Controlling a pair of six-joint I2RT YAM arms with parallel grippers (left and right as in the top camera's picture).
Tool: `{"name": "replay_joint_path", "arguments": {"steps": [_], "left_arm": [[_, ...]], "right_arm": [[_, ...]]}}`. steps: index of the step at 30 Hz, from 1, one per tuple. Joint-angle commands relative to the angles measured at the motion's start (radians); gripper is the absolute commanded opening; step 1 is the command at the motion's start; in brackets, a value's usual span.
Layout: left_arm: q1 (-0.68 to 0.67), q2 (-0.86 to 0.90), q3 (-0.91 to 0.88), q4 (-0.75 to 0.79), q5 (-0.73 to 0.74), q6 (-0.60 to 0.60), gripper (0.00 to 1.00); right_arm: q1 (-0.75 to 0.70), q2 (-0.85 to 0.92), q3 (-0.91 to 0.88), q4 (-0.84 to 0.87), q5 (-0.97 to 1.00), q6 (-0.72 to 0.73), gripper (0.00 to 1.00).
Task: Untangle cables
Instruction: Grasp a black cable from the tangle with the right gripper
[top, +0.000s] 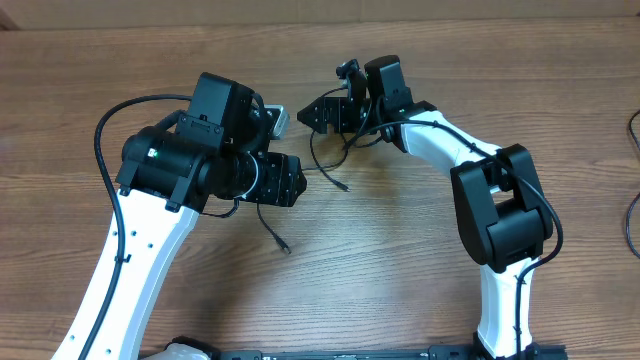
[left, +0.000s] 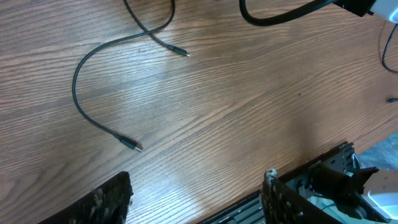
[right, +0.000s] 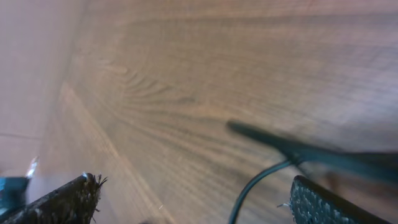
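Now L gripper (left: 196, 199) open above cables (left: 74, 87) on table (left: 249, 112); R gripper (right: 196, 205) open too.

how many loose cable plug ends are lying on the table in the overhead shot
2. The first plug lies mid-table between the left arm and right arm; the second plug lies nearer the front edge. More may be hidden under the arms.

Seen from overhead, the cables (top: 272, 232) slip out of sight beneath my left gripper (top: 283, 180) and my right gripper (top: 318, 113), my left wrist view crops them at its top edge, and my right wrist view is blurred but still shows a cable.
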Motion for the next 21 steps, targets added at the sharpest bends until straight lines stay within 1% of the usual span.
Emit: {"name": "replay_joint_path", "arguments": {"steps": [1,3,5,8,11,12,13,14,15,16,17,19,20,21], "left_arm": [[-0.002,-0.012,0.0,0.008,0.005,0.023,0.67],[-0.002,-0.012,0.0,0.01,0.005,0.023,0.68],[-0.002,-0.012,0.0,0.01,0.005,0.023,0.69],[-0.002,-0.012,0.0,0.01,0.005,0.023,0.69],[-0.002,-0.011,0.0,0.02,0.005,0.023,0.69],[-0.002,-0.011,0.0,0.026,0.005,0.023,0.7],[-0.002,-0.011,0.0,0.034,0.005,0.023,0.7],[-0.002,-0.011,0.0,0.041,0.005,0.023,0.7],[-0.002,-0.01,0.0,0.048,0.005,0.023,0.7],[-0.002,-0.01,0.0,0.053,0.005,0.023,0.7],[-0.002,-0.01,0.0,0.058,0.005,0.023,0.7],[-0.002,-0.01,0.0,0.063,0.005,0.023,0.71],[-0.002,-0.01,0.0,0.063,0.005,0.023,0.71],[-0.002,-0.01,0.0,0.063,0.005,0.023,0.71]], "right_arm": [[-0.002,0.01,0.003,0.032,0.047,-0.034,0.96],[-0.002,0.01,0.003,0.051,0.074,-0.038,0.97],[-0.002,0.01,0.003,0.073,0.152,-0.037,1.0],[0.0,0.01,0.003,0.106,0.241,-0.034,1.0],[0.004,0.011,0.002,0.116,0.336,0.013,1.0],[0.006,0.013,0.002,0.116,0.368,0.033,0.94],[0.01,0.016,0.002,0.117,0.388,0.049,0.81],[0.015,0.022,0.002,0.121,0.395,0.055,0.73],[0.021,0.027,0.002,0.124,0.395,0.057,0.69],[0.029,0.032,0.002,0.127,0.395,0.057,0.68],[0.037,0.038,0.002,0.13,0.395,0.057,0.61],[0.051,0.043,0.002,0.135,0.397,0.057,0.31],[0.056,0.043,0.002,0.139,0.397,0.058,0.29],[0.061,0.043,0.002,0.146,0.397,0.058,0.37]]}}
